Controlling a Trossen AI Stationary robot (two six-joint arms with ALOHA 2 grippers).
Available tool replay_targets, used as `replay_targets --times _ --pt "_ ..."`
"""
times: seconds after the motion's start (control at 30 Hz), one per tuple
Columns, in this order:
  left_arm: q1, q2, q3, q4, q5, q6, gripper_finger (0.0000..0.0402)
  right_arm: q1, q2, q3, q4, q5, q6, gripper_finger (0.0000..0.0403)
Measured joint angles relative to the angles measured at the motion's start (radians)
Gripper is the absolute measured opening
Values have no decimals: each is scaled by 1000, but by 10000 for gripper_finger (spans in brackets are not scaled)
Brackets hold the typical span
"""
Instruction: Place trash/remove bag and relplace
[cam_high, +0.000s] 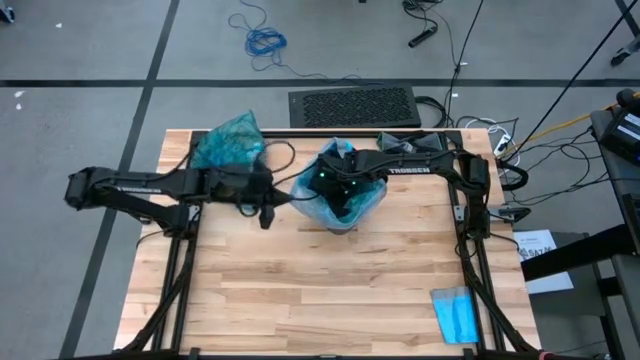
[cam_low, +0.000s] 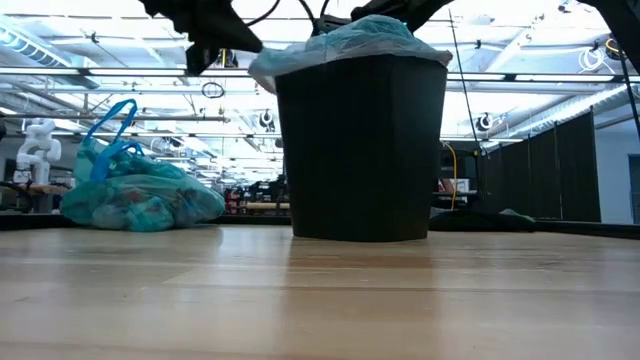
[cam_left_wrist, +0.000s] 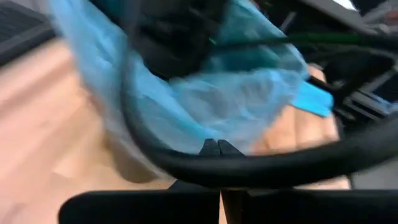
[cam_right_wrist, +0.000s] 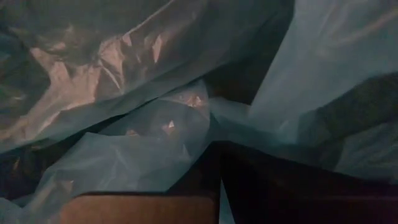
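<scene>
A black bin (cam_low: 360, 150) stands at the table's far middle, with the sky-blue bag (cam_high: 310, 190) draped over its rim (cam_low: 345, 45). The dark teal bag (cam_high: 230, 142), full and knotted, rests on its underside at the far left (cam_low: 140, 198). The trash is hidden. My left gripper (cam_high: 266, 213) hangs shut just left of the bin, above the table, and shows shut in its wrist view (cam_left_wrist: 217, 148) with nothing between the fingers. My right gripper (cam_right_wrist: 219, 163), shut, reaches down into the bin's mouth (cam_high: 342, 195) inside the blue bag. My right gripper comes slanting down from the table's right side into the hollow of the sky-blue bag inside the bin. Folds of the plastic (cam_right_wrist: 186, 134) crowd right before its shut fingertips. Whether the fingertips press on the plastic, I cannot tell.
A small blue folded cloth (cam_high: 455, 315) lies at the near right corner. A black grille mat (cam_high: 352, 105) sits beyond the far edge. A black cable (cam_left_wrist: 261, 167) loops in front of the left wrist. The near half of the wooden table (cam_high: 320, 290) is bare.
</scene>
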Motion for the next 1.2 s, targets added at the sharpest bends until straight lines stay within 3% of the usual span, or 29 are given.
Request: replay_targets --times 0.1,0.27,0.43,0.73,1.2 --pt "-67 8 0 -34 -48 -63 0 -1 0 0 -1 0 0 0" --pt "-149 -7 -2 -171 -342 -162 0 -5 0 0 0 0 8 0" --pt "-165 23 -1 23 -296 -99 0 -6 -2 0 2 -1 8 0" --pt "-151 149 -1 38 -276 -98 0 -6 -8 0 16 -2 47 0" --pt "-163 -4 38 41 -228 -46 0 3 -190 0 26 8 73 0"
